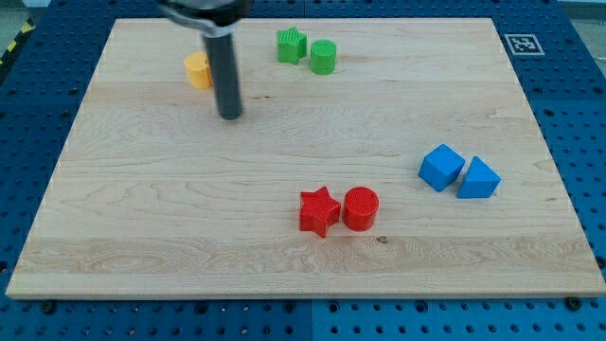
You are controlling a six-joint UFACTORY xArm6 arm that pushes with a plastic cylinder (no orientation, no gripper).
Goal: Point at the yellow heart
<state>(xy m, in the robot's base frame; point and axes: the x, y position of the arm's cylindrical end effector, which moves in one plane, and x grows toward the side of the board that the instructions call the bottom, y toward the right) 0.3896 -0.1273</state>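
Note:
A yellow block [197,69], partly hidden behind the rod so its shape is hard to make out, sits near the view's top left on the wooden board [142,218]. My tip [230,116] is moving fast just over the board, just below and to the right of the yellow block, a short gap from it. The dark rod rises from the tip toward the view's top.
A green star [291,44] and a green cylinder [323,57] stand side by side at the view's top centre. A red star [319,210] and a red cylinder [361,208] touch at the lower middle. A blue cube [441,167] and a blue triangular block [478,178] sit at the right.

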